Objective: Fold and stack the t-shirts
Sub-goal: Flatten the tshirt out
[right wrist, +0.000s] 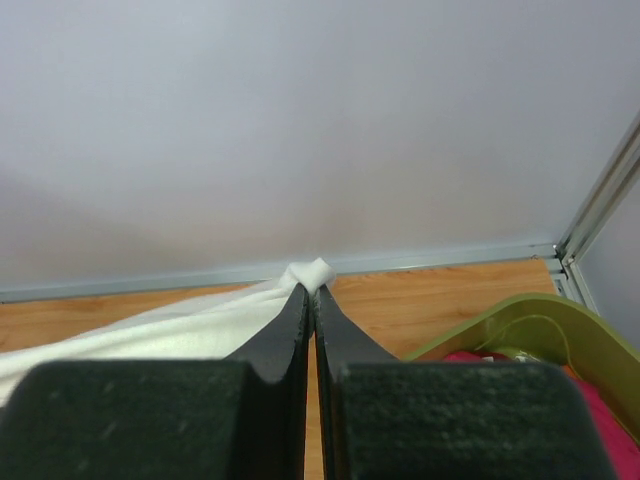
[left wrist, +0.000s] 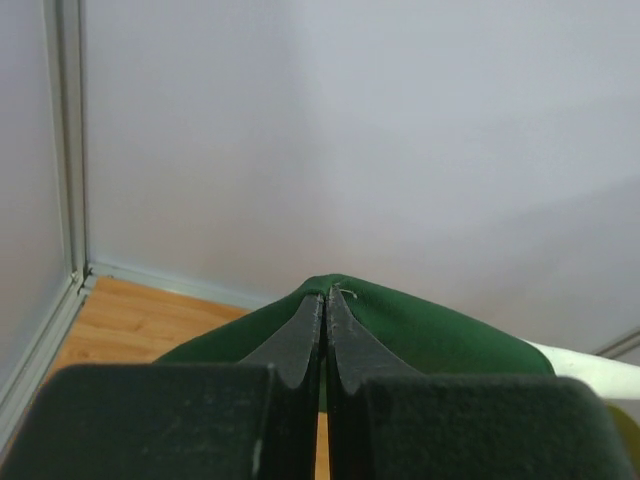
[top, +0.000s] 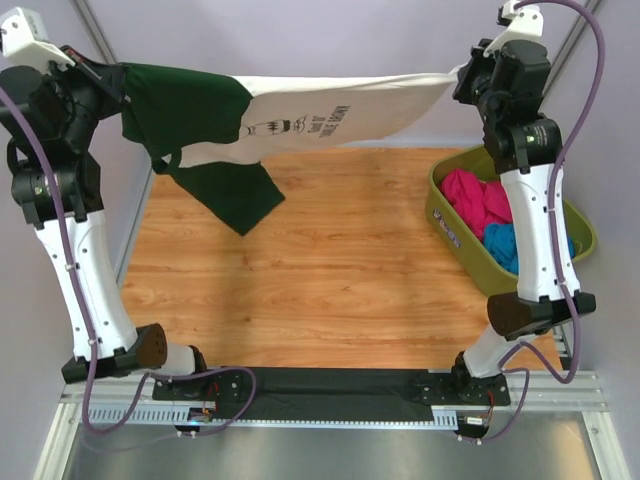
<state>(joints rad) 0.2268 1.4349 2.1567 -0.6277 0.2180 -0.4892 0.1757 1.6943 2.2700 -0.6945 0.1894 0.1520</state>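
A t-shirt (top: 320, 115) with a cream body, dark green sleeves and a small black print hangs stretched in the air across the back of the table. My left gripper (top: 118, 75) is shut on its green shoulder end (left wrist: 420, 335); a green sleeve (top: 235, 200) dangles down above the table. My right gripper (top: 462, 78) is shut on the cream hem corner (right wrist: 315, 272). More t-shirts, pink (top: 475, 195) and blue (top: 505, 245), lie crumpled in the bin.
An olive-green bin (top: 440, 215) stands at the table's right edge, also in the right wrist view (right wrist: 540, 320). The wooden tabletop (top: 330, 290) lies under the shirt. A grey wall and metal frame posts (left wrist: 65, 150) close the back.
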